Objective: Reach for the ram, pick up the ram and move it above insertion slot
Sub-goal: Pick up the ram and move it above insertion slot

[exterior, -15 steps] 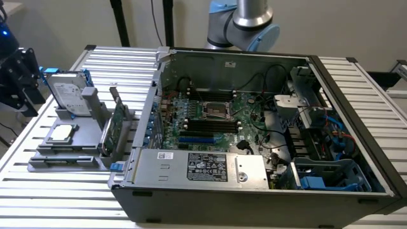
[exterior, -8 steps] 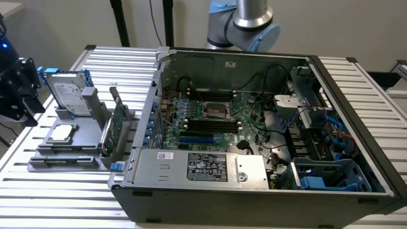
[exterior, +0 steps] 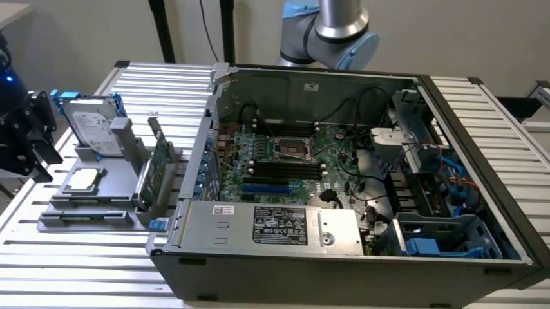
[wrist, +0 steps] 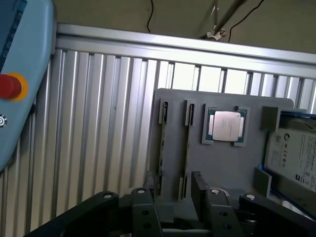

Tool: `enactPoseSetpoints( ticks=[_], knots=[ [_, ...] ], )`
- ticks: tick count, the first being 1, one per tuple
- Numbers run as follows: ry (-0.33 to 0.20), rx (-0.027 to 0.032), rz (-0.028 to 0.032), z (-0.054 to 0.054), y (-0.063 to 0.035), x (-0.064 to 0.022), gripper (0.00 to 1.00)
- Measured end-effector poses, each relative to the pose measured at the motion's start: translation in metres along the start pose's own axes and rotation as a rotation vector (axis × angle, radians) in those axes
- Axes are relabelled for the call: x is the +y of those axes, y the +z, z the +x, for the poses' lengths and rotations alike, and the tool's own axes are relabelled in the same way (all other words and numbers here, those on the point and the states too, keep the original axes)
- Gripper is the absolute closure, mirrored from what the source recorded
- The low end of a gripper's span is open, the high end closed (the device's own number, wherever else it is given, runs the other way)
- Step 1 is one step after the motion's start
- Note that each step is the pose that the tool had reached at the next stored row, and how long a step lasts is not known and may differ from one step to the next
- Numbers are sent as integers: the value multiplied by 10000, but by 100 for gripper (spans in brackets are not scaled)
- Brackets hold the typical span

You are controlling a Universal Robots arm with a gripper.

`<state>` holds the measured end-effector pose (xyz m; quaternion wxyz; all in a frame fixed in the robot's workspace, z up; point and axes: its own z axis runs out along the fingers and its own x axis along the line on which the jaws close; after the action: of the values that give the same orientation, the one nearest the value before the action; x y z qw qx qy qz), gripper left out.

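Note:
The ram (wrist: 186,148) stands on edge as a thin dark-green strip in a slot of the grey fixture (wrist: 232,168). A second thin strip (wrist: 161,148) runs parallel beside it. My gripper (wrist: 175,195) hangs just short of the fixture's near edge, open, with nothing between its black fingers (wrist: 199,190). The ram's near end lies in line with the gap, closer to one finger. In the exterior view the gripper (exterior: 33,151) is at the far left, beside the fixture (exterior: 86,215). The black memory slots (exterior: 284,168) lie on the motherboard inside the open case.
On the fixture sit a processor chip (wrist: 225,126), a silver hard drive (exterior: 90,125) with blue rails, and a taller green card (exterior: 151,174) with a blue tab. The open computer case (exterior: 344,257) covers the ribbed metal table's (exterior: 154,77) middle. A pendant with a red button (wrist: 10,86) is nearby.

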<state>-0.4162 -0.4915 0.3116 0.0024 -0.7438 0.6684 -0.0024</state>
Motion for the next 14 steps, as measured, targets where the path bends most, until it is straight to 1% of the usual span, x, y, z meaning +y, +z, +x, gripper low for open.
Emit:
enactPoseSetpoints(
  ticks=[14],
  knots=[
    [2,-1,1,42,255,-63,58]
  ],
)
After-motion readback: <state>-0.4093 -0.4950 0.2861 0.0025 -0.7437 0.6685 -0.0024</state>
